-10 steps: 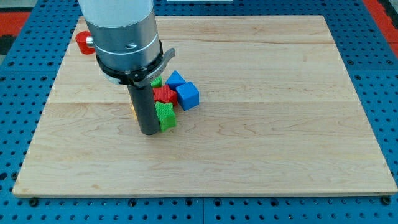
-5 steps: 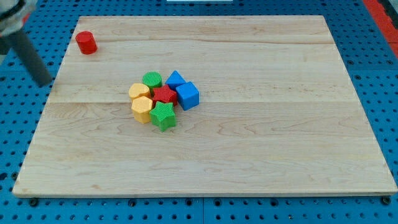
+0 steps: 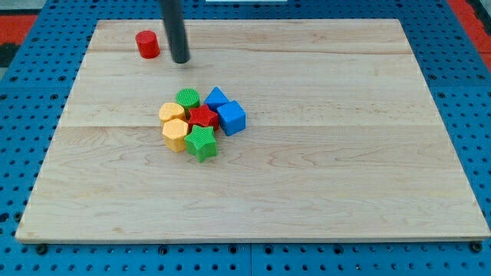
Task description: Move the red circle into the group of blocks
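The red circle (image 3: 147,44) stands near the view's top left of the wooden board. My tip (image 3: 180,60) rests just to its right, a small gap between them. The group sits near the board's middle: a green circle (image 3: 187,98), a blue triangle-like block (image 3: 216,96), a blue cube (image 3: 232,118), a red star (image 3: 203,116), two yellow blocks (image 3: 171,113) (image 3: 175,134) and a green star (image 3: 201,142). The red circle lies well up and left of the group.
The wooden board (image 3: 345,153) lies on a blue perforated table (image 3: 23,153). A red area shows at the view's top left corner (image 3: 15,23).
The red circle has moved right along the top of the board. The rod went from over the group, out past the left edge, to just right of the red circle.
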Controlling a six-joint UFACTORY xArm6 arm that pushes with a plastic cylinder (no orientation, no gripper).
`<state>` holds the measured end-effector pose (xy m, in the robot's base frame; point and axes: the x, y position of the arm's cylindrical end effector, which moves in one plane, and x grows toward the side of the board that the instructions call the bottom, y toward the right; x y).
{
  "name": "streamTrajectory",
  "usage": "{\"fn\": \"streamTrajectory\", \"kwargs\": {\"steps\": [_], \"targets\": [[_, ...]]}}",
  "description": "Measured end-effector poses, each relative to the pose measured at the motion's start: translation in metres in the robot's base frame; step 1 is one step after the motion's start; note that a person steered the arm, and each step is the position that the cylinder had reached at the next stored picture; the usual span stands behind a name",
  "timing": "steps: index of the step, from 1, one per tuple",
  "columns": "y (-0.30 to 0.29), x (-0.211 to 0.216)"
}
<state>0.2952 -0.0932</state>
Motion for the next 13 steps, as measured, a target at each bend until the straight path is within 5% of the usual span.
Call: {"fn": "streamTrajectory", "kwargs": {"steps": [1, 3, 4, 5, 6, 8, 10, 13], "targets": [[0.013, 0.0], [-0.129, 0.027], [-0.169, -0.049], [-0.129, -0.071], [-0.061, -0.019], [-0.033, -0.007], [0.103, 0.041], [0.138, 0.081]]}}
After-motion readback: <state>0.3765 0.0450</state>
